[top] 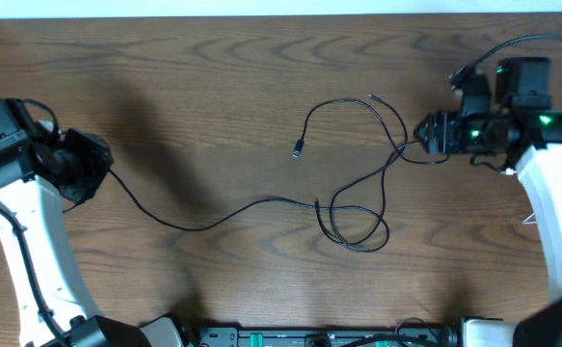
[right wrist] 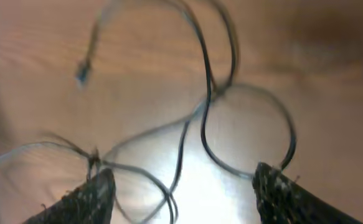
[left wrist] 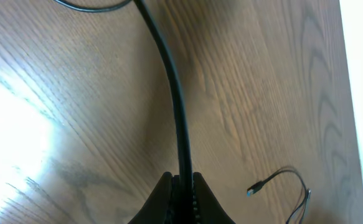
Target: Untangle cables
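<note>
Pinching a black cord [left wrist: 169, 81] between fingers pressed tight together, the left claw [left wrist: 182, 186] sits over by the left edge of the table [top: 213, 58]. Its wrist view cuts the fingers off at the bottom of the frame, so only their tips show, with the cord rising straight out from between them. From above, the claw's dark housing hides the grip itself, and I see only the cord leaving it and trailing right across the wood.

The right claw [right wrist: 182, 177] stands spread wide. Its two dark fingers [right wrist: 94, 199] are well apart at the lower corners of a badly blurred wrist view. Strands lie on the table in the gap between them, but whether either finger touches one I cannot tell. From above, this claw sits at the right side of the table, and a strand runs up very close to its tip.

The cables [top: 358, 231] lie between the two claws, nearer the right one, in a loose cluster of crossing loops right of centre. A small plug [top: 297, 149] rests apart, up and to the left of them. How many separate cords make up the loops is hard to make out.
</note>
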Controlling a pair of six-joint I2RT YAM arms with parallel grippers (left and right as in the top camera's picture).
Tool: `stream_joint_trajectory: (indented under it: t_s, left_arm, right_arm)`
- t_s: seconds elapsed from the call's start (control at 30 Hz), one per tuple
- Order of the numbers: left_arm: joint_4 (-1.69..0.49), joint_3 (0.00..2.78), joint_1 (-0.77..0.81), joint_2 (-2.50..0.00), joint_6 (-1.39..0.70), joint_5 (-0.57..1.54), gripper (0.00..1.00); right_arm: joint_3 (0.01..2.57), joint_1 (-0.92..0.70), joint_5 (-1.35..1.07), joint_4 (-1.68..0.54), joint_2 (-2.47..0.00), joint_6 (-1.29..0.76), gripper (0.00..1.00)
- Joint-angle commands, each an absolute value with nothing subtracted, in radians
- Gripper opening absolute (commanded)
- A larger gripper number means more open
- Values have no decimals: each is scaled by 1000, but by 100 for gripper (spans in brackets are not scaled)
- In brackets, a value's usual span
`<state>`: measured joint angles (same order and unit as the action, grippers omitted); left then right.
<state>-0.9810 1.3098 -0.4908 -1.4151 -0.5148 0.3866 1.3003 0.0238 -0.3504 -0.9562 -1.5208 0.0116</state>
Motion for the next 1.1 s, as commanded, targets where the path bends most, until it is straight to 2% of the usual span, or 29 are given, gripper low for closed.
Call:
stream_joint_trajectory:
  t_s: [0.0,0.2,0.23,0.3,0.37,0.53,0.7,0.83,0.9,0.97,1.07]
  left_arm:
    - [-982,1310,-456,-1421,-494,360,8]
    - [-979,1306,-412,-1426,-494,327,8]
    - [-979,1306,-401,-1426,-494,327,7]
    - [-979,1306,-386,-1426,-494,327,7]
    - [-978,1306,-371,-1426,-494,327,8]
    - [-977,1306,-350,-1426,-494,327,8]
    - [-976,1306,-349,-1426,-494,328,7]
    - [-975,1306,-346,-1426,-495,328,8]
    - [-974,1305,-342,-1426,-495,328,8]
    - [-974,1306,-340,-1426,-495,328,8]
    - [-974,1305,-340,-1426,-494,328,8]
  right_arm:
    - [1307,-3,-313,-1021,-1567,32,68]
    - [1307,-23,-311,-1120,-1635,24,71]
    - [1307,-22,-298,-1131,-1643,-30,83]
    - [1307,-22,-265,-1134,-1648,-175,88]
    - [1306,-20,-239,-1120,-1648,-361,99]
    - [1276,-20,-220,-982,-1648,-630,99]
    - [1181,-21,-205,-816,-1648,-820,80]
    - [1090,-21,-204,-746,-1648,-903,73]
    - [1058,-22,-205,-724,-1648,-927,73]
    - [1040,-21,-205,-716,-1648,-932,80]
    - [1034,-21,-204,-714,-1648,-931,83]
